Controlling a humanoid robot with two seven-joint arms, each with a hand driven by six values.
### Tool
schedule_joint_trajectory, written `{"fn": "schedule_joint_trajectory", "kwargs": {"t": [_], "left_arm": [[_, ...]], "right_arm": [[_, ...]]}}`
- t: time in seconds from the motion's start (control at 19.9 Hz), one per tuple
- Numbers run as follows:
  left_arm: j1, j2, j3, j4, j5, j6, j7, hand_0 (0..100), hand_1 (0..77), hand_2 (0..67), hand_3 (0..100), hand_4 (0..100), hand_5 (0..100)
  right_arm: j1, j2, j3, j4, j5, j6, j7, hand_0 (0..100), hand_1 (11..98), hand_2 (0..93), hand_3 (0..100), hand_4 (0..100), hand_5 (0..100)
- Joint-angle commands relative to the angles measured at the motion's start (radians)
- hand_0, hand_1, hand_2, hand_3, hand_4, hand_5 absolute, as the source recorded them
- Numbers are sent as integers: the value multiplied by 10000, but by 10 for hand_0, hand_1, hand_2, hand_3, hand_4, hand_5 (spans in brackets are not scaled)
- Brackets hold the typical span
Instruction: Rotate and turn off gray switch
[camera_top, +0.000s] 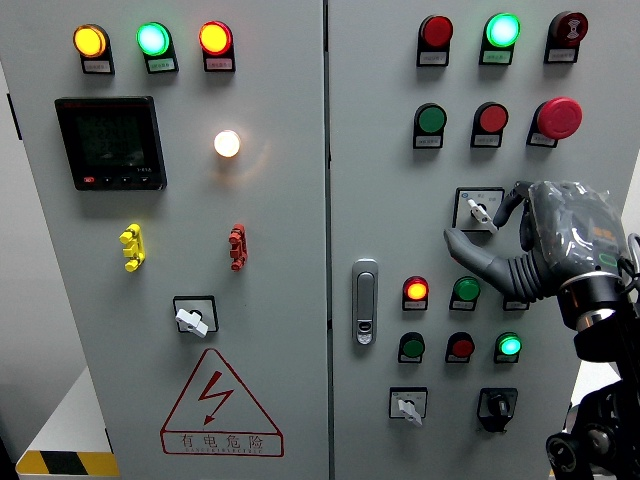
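Your right hand (545, 245) is up against the right door of the panel (380, 150), arm coming in from the lower right. Left arm is not in view, so the right hand is the only one near.

The gray switch (481, 211) sits on its square plate in the right door's third row, below the green and red buttons and above the lit red lamp (416, 290). Its lever is short and pale, long axis tilted off vertical, tip pointing down-right.

Relation that matters: the switch lies just left of the hand's palm, at fingertip level. Thumb (470, 250) reaches leftward beneath the switch; the other fingers curl in from the right by the plate's edge. Hand looks partly closed, pinch shaping around the knob, but you can't tell whether the fingertips actually touch the lever. Treat it as not yet gripped.

Two similar gray switches, one on the left door (192, 320) and one low on the right door (408, 407), are well apart from the hand.

Likely next: close thumb and finger across the lever's short axis, then twist at the wrist.
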Motion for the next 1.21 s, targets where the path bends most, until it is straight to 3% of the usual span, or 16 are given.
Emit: {"fn": "schedule_joint_trajectory", "kwargs": {"t": [0.0, 1.15], "left_arm": [[0, 7, 0, 0, 0, 0, -5, 0, 0, 131, 183, 95, 118], [0, -8, 0, 0, 0, 0, 10, 0, 0, 131, 183, 96, 118]], "right_arm": [[-1, 0, -4, -16, -14, 0, -1, 0, 337, 655, 1000, 927, 1000], [183, 0, -34, -338, -91, 0, -1, 0, 299, 667, 1000, 924, 1000]]}}
